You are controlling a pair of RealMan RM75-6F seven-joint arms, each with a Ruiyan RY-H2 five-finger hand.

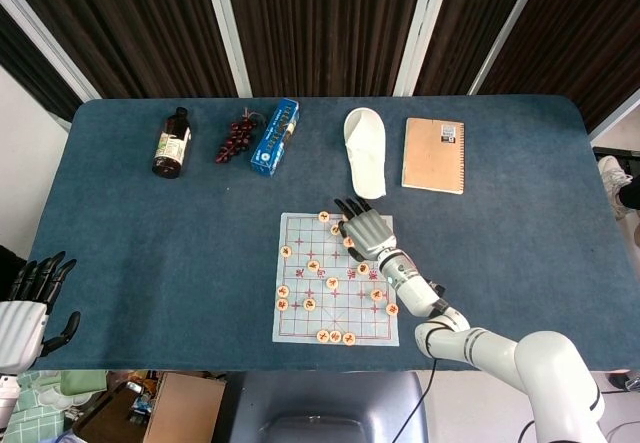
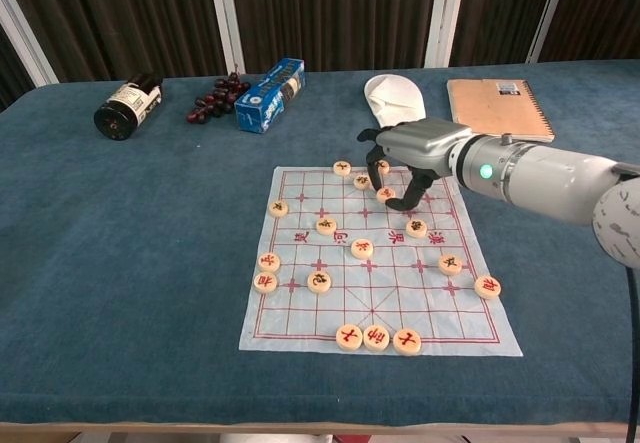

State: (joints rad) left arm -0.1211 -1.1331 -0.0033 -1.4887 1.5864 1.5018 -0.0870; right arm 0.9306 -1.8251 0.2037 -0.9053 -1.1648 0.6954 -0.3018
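Right hand point(image 2: 415, 153): fingers curled over chess piece point(image 2: 385, 194), grasp unconfirmed; risk of scattering neighbouring pieces on board point(image 2: 300, 313).

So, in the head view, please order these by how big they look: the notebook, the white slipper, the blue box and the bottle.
Largest to smallest, as they look in the head view:
1. notebook
2. white slipper
3. blue box
4. bottle
The box and the bottle look close in size, so their order is unsure.
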